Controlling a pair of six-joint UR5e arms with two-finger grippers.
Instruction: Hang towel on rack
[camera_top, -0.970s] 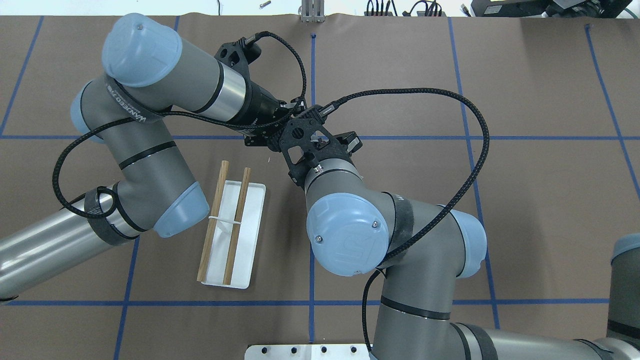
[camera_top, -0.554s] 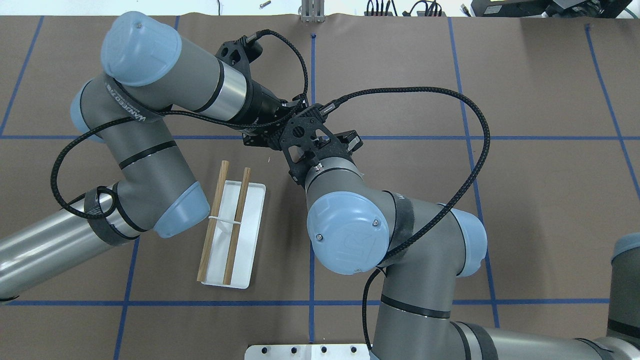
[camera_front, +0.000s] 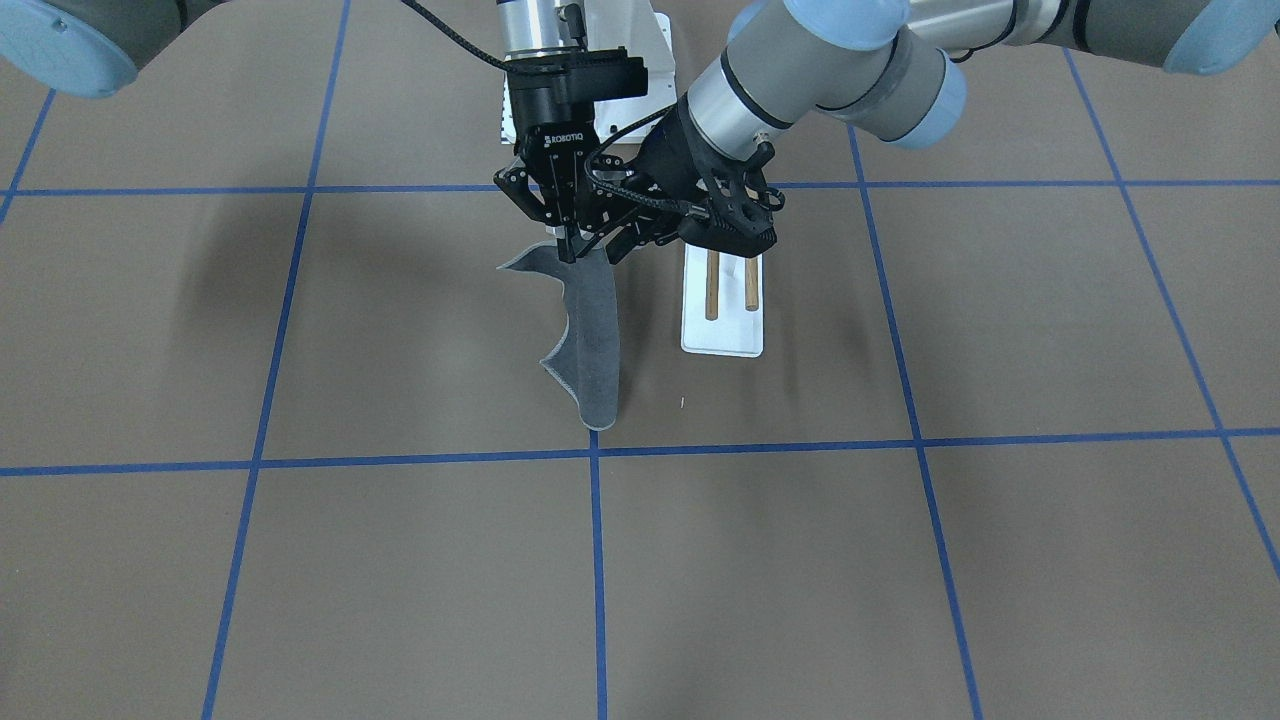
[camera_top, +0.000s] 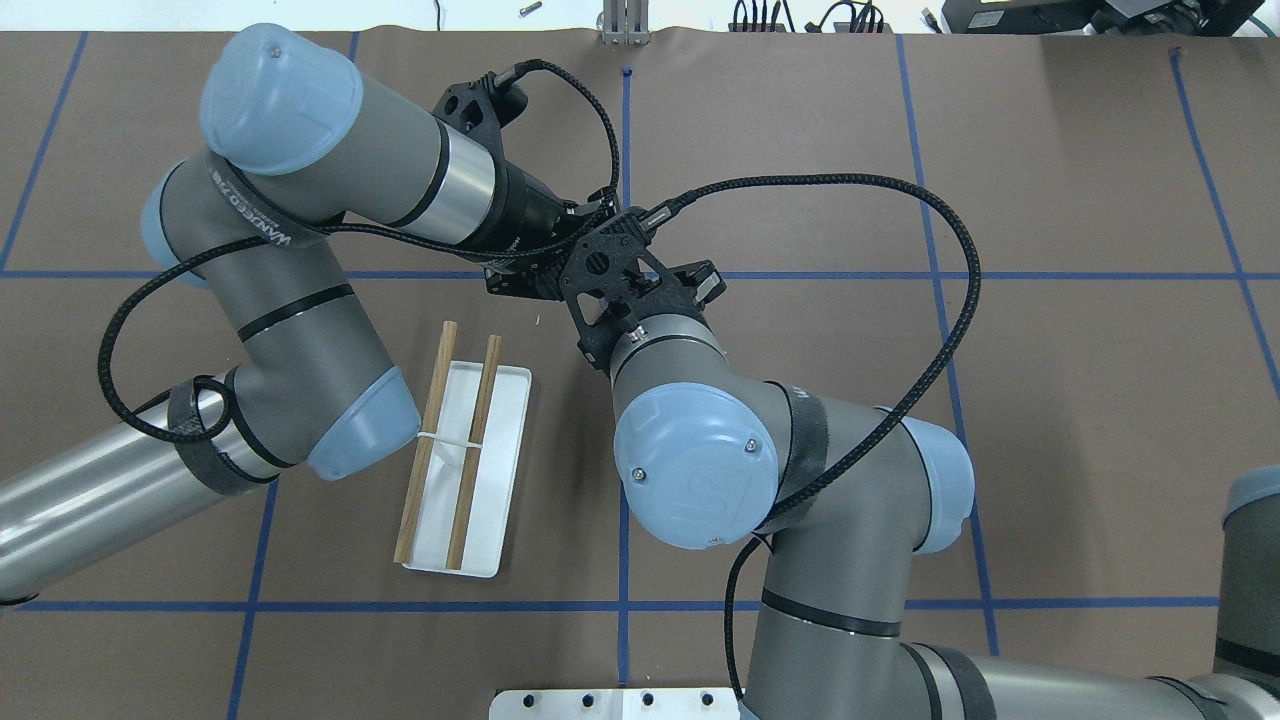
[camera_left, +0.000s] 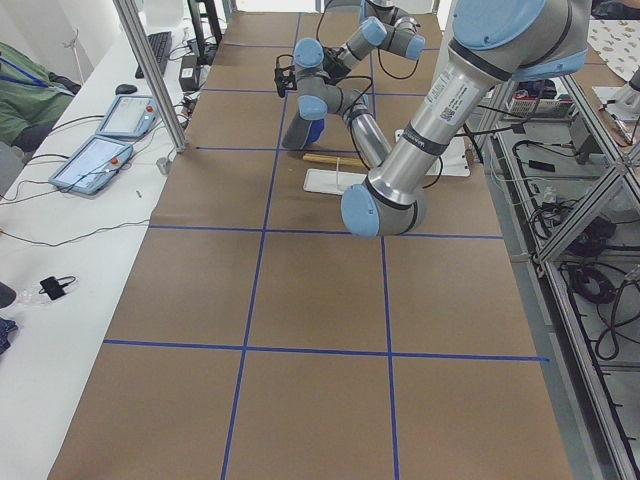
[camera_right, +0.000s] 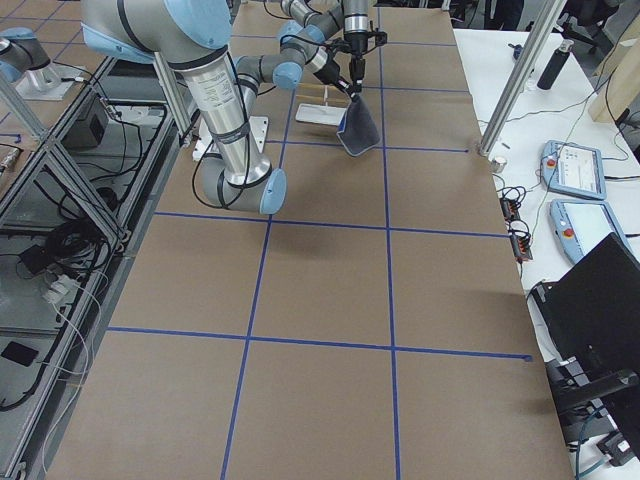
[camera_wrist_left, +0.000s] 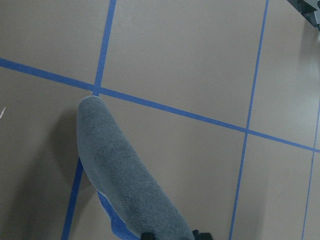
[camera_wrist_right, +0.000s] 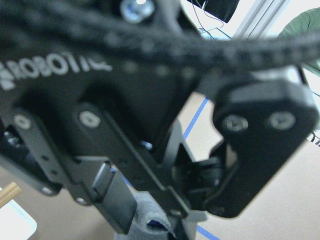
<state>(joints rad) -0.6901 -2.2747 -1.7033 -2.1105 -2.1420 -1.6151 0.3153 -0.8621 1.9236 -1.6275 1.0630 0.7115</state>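
The dark grey towel (camera_front: 592, 340) hangs above the table, its lower tip near the blue tape cross. My right gripper (camera_front: 567, 250) points down at a slant and is shut on the towel's top edge. My left gripper (camera_front: 615, 245) comes in sideways from the rack side and is part open at the same bunched top. In the left wrist view the towel (camera_wrist_left: 125, 180) hangs from between the fingertips. The rack (camera_front: 722, 300) stands just beside them on the robot's left, with nothing on its two wooden dowels (camera_top: 462, 450). In the overhead view the arms hide the towel.
The white bolted pedestal (camera_top: 610, 703) sits at the table's near edge by the robot's base. Black wrist cables (camera_top: 900, 200) loop over the table's middle. Brown table paper with a blue tape grid (camera_front: 900, 445) lies all around.
Both arms have barely shifted. The grippers stay together at the same spot beside the rack.
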